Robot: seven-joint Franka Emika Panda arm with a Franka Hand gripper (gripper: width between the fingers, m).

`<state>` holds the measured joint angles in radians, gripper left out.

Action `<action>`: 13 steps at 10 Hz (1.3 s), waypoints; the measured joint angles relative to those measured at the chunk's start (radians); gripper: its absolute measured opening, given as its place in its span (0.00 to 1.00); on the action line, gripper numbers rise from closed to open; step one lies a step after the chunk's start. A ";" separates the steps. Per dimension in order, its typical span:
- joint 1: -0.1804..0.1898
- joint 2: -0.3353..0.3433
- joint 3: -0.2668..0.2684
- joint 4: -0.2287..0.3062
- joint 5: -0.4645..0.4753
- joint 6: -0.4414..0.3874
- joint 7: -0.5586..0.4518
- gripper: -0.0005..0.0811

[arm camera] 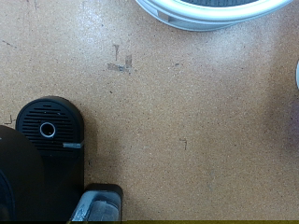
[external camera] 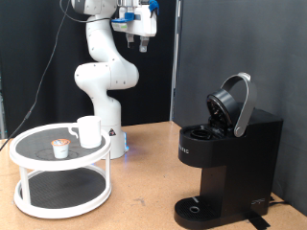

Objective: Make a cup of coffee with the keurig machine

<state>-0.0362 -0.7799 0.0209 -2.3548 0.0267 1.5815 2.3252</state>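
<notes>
A small white ceramic mug [external camera: 88, 131] sits on a round white two-tier stand [external camera: 29, 153], rigid, breakable, best gripped by its rim. The boxy black coffee machine [external camera: 230, 158] stands lid-up. The tool [external camera: 141, 40] hangs high, holding nothing; it is wide open.

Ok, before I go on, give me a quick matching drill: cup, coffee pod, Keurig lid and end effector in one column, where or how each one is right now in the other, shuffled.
Things:
1. cup
2. coffee pod
3. keurig machine lid
4. end effector

States:
A. raised open, tilted back
B. high up near the exterior view's top, holding nothing visible
C. standing upright on the top tier of the white round stand
D. lying on the same tier, towards the exterior view's left of its neighbour

Pairs: 1-C, 2-D, 3-A, 4-B
</notes>
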 joint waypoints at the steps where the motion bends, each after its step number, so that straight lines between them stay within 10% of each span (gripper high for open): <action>1: -0.001 0.000 -0.005 0.000 0.000 -0.005 -0.003 0.91; 8: -0.064 -0.014 -0.192 0.007 -0.114 -0.044 -0.197 0.91; 13: -0.081 -0.013 -0.233 0.001 -0.129 -0.030 -0.246 0.91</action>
<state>-0.1171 -0.7933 -0.2118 -2.3538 -0.1021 1.5516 2.0797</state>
